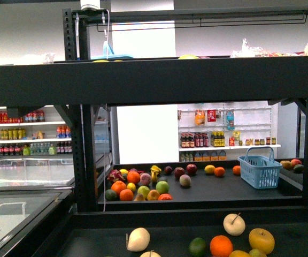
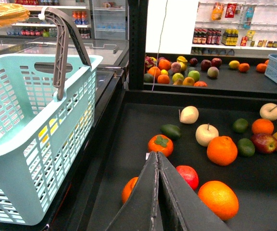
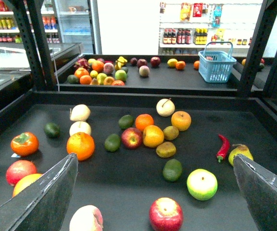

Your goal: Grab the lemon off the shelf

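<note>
While the right end effector (image 3: 155, 159) hangs wide open and empty over the shelf (image 3: 254, 125), the left end effector (image 2: 157, 157) is pinched closed on nothing.

- Item sought: lemon (image 3: 153, 135), judged to be the yellow fruit mid-tray, ahead of the open fingers.
- Neighbours: red apple (image 3: 132, 138) just beside it on one flank, small olive fruit (image 3: 170, 132) on the other, orange (image 3: 181, 120) behind.
- Handling: centre over the lemon, descend from above, and slip the fingers between the fruits crowding it. Close gently, since the smooth skin likely rolls.
</note>
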